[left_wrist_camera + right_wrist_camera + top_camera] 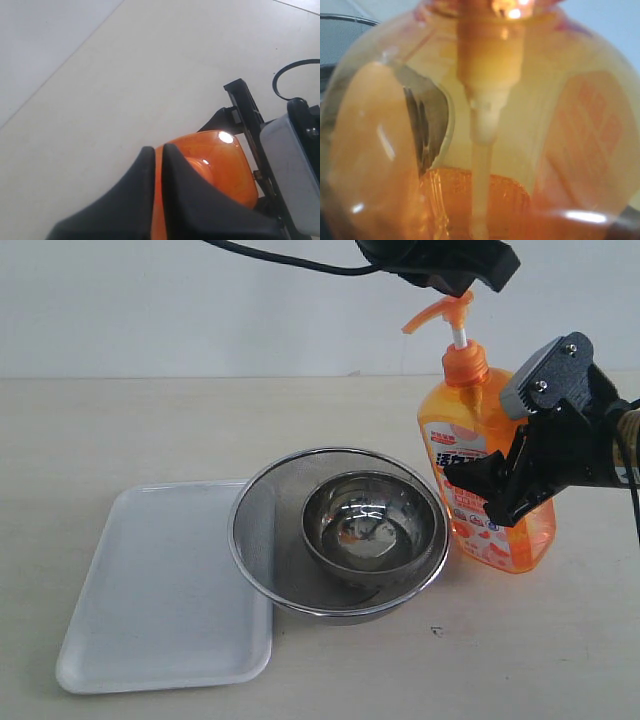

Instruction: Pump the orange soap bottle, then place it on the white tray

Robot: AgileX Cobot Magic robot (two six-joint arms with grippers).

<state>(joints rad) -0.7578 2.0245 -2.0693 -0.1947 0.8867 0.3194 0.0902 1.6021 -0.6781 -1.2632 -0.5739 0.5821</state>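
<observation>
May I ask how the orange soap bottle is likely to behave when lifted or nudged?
The orange soap bottle stands tall on a small base, so it probably tips easily. Its glossy plastic may be slippery. It looks only part full, so likely light.

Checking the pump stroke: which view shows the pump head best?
Exterior view: pump head and white stem, side-on. Left wrist: fingers mostly hide it, some orange showing; right wrist shows just the bottle body.

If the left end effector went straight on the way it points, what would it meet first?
The pump head of the orange soap bottle, just beyond the left end effector; whether they already touch is unclear.
</observation>
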